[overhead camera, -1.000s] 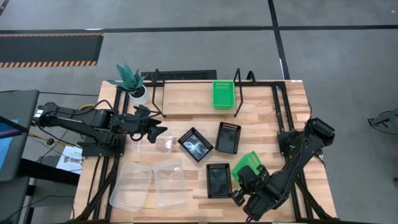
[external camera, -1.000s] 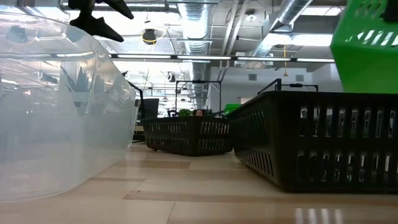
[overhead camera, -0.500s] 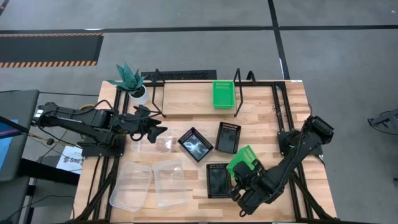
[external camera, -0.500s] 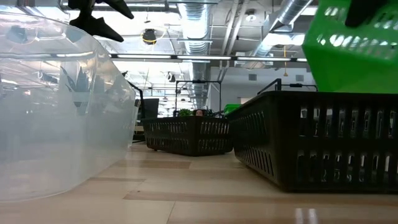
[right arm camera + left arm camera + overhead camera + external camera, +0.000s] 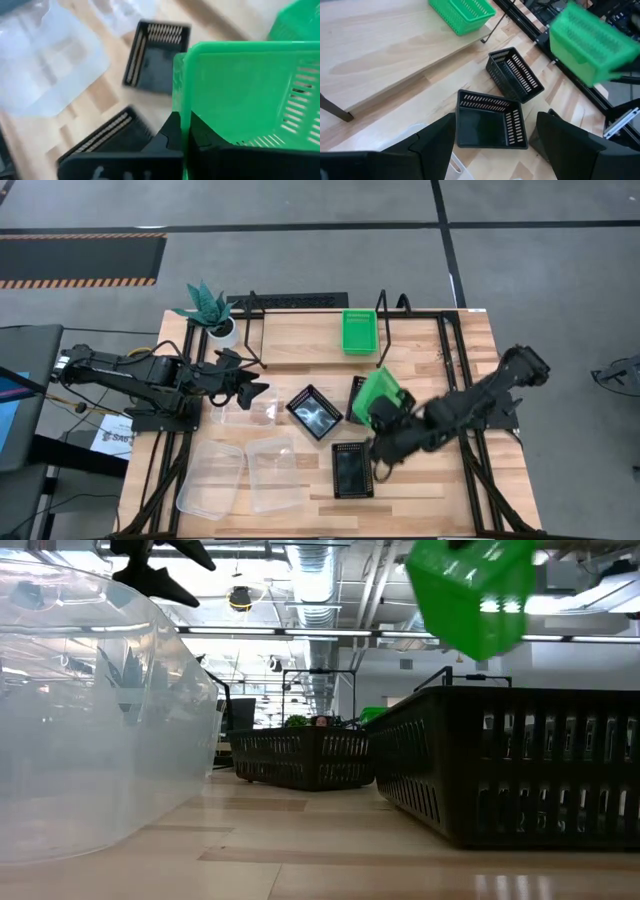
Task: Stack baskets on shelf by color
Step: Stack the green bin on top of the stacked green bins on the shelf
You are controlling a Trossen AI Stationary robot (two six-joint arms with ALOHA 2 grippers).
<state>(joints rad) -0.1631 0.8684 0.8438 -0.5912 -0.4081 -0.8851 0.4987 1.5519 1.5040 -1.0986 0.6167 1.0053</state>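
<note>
I see my right end effector (image 5: 385,423) clamped on a perforated green plastic basket (image 5: 377,395), lifted just short of the plank-topped shelf (image 5: 300,340).

Green basket (image 5: 378,393) aloft – another (image 5: 359,331) on shelf (image 5: 300,340).

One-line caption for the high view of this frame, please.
Right gripper carries a green basket above the black baskets toward the shelf, where another green basket sits; left gripper waits open.
</note>
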